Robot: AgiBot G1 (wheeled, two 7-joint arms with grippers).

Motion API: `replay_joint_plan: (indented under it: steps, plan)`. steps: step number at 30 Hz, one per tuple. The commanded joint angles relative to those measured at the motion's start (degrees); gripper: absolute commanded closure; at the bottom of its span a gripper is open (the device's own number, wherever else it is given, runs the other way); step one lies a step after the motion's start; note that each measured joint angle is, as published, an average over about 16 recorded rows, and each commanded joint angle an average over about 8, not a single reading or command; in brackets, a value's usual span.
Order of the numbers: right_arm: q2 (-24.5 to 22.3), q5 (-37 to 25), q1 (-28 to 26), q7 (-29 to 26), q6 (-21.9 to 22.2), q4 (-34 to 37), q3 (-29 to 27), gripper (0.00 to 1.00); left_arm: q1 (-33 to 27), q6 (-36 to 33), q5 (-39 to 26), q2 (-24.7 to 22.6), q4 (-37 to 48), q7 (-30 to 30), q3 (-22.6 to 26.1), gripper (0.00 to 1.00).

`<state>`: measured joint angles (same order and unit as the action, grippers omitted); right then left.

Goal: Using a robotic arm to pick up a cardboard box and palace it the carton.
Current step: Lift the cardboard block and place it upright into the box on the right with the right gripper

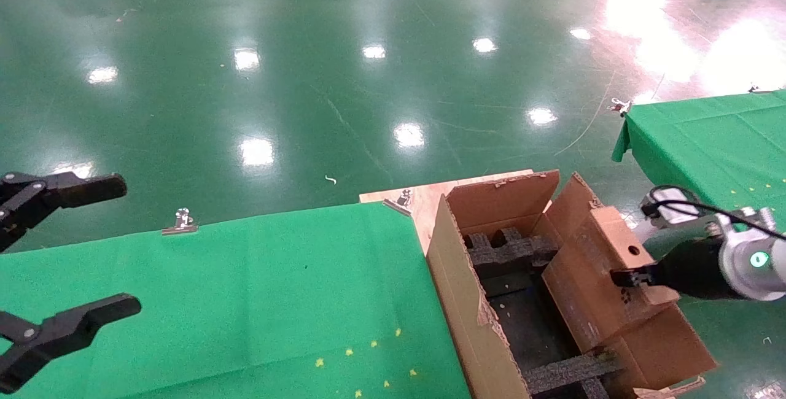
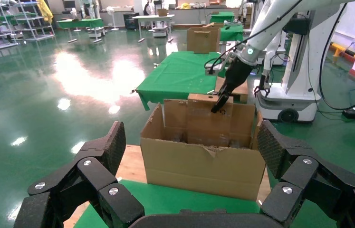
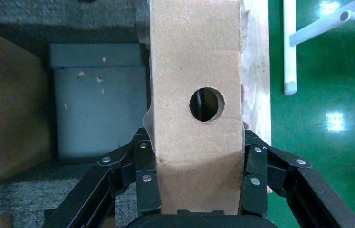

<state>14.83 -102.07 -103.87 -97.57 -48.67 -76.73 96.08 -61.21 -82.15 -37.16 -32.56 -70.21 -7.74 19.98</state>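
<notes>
My right gripper [image 1: 626,277] is pinching the cardboard box [image 1: 599,276], one finger on each flat side. From my head camera, the little brown box with its round hole is tilted over the right side of the carton [image 1: 466,301]. Its lower end dips into the opening, near the right-hand flap. Black foam inserts [image 1: 503,251] lie down inside the carton. My left gripper [image 1: 46,270] hangs off to the left over the green cloth [image 1: 245,301], spread wide and holding nothing.

From my left wrist camera, I look between my own two open fingers [image 2: 104,156] at the carton [image 2: 204,166] on the table. The right arm [image 2: 261,38] reaches down from above, and its dark gripper [image 2: 220,102] sits at the top edge of the box [image 2: 208,118], which stands up inside the back of the carton.

From my right wrist camera, the box [image 3: 196,95] fills the middle, and my fingers [image 3: 144,175] press it from both sides, just below the hole. Past it I see foam and a grey block [image 3: 99,99] in the carton.

I think I am at the putting-in step. Next I should lower the box straight down, keep it away from the flap and foam, and only then let go.
</notes>
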Motion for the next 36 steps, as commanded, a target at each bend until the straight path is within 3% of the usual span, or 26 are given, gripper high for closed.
replay_joint_plan:
  steps: [1, 17, 36]
  plan:
    - [0.5, -0.8, 0.9, -1.1, 1.0, 0.0, 0.5, 1.0, 0.0, 0.0, 0.0, 0.0, 0.0, 0.0, 0.0, 0.0]
    - [5.9, -3.9, 8.6, -5.0, 10.2, 4.9, 3.6, 1.0, 0.0, 0.0, 0.0, 0.0, 0.0, 0.0, 0.0, 0.0]
    - [14.5, 5.3, 16.1, 1.6, 14.9, 18.4, 4.6, 1.0, 0.0, 0.0, 0.0, 0.0, 0.0, 0.0, 0.0, 0.0]
